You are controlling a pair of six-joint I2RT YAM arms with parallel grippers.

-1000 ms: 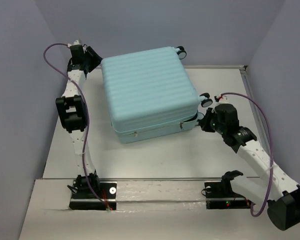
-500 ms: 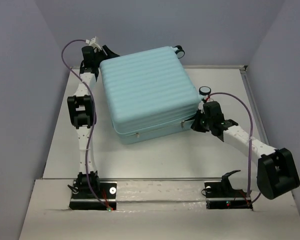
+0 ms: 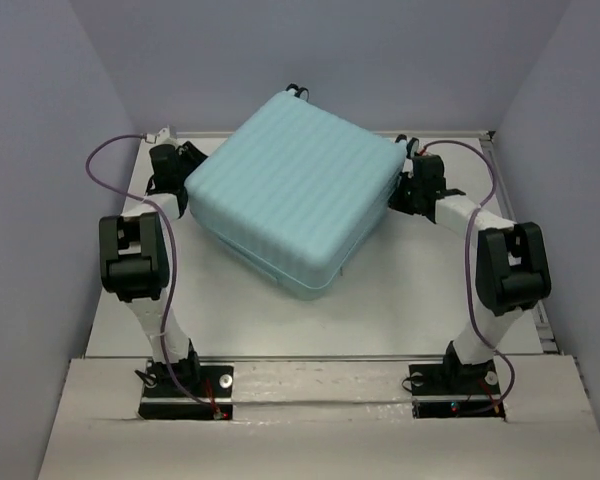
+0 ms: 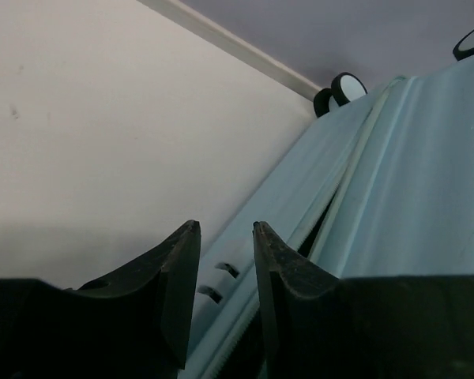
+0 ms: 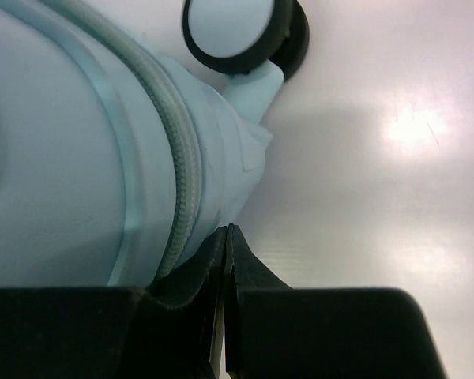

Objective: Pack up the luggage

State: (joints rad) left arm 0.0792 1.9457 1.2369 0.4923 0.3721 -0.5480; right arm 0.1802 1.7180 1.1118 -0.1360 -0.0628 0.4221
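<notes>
The luggage (image 3: 290,200) is a pale aqua ribbed suitcase, lying flat and turned cornerwise in the middle of the table. Its lid is down, with a dark slit along the seam (image 4: 332,213) in the left wrist view. My left gripper (image 3: 188,165) is at its left corner, open, its tips (image 4: 225,229) a narrow gap apart, low beside the suitcase side (image 4: 426,174), with nothing between them. My right gripper (image 3: 398,190) is at the right corner, shut and empty (image 5: 225,230), against the shell (image 5: 55,142) next to the zipper (image 5: 178,158).
Black-and-white caster wheels (image 4: 347,85) (image 5: 231,28) stick out at the suitcase's far corners. The white table (image 3: 400,300) is walled in by purple panels on three sides. A metal rail (image 3: 320,358) runs along the near edge by the arm bases.
The suitcase has turned counter-clockwise. Both arms swung round with it to its left and right corners. The left jaws have narrowed.
</notes>
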